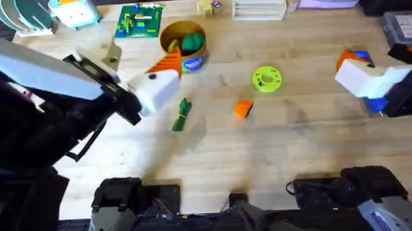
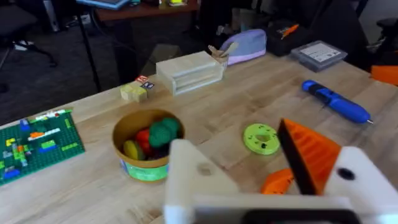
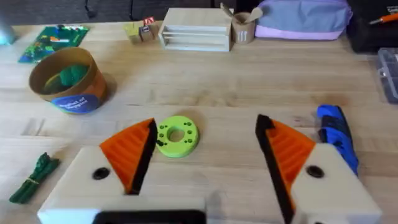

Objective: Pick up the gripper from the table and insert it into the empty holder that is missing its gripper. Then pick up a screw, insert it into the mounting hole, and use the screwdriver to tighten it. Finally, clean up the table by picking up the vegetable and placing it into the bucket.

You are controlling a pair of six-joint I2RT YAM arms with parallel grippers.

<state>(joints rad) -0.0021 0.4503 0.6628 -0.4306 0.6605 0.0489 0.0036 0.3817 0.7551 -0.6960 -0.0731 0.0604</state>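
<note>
1. Fingers of the right gripper [image 3: 205, 165] stand wide apart, empty, the screwdriver [image 3: 336, 135] just beside one.
2. Left gripper [image 1: 164, 77]: spread can't be told; bucket [image 1: 183, 45] near its tip, vegetable [image 1: 181, 115] and orange gripper [image 1: 243, 109] on the tabletop [image 1: 298, 146] beyond.

Overhead layout as I see it from my station: the bucket [image 1: 184, 45] stands toward the far side of the table [image 1: 298, 146], left of centre, with the brick baseplate [image 1: 139, 21] behind it to the left. The vegetable [image 1: 182, 114] lies nearer me, in front of the bucket. To its right lies the gripper [image 1: 243, 109], and behind that, slightly right, the disc [image 1: 266, 79]. The screwdriver [image 1: 360, 56] lies far right.
</note>
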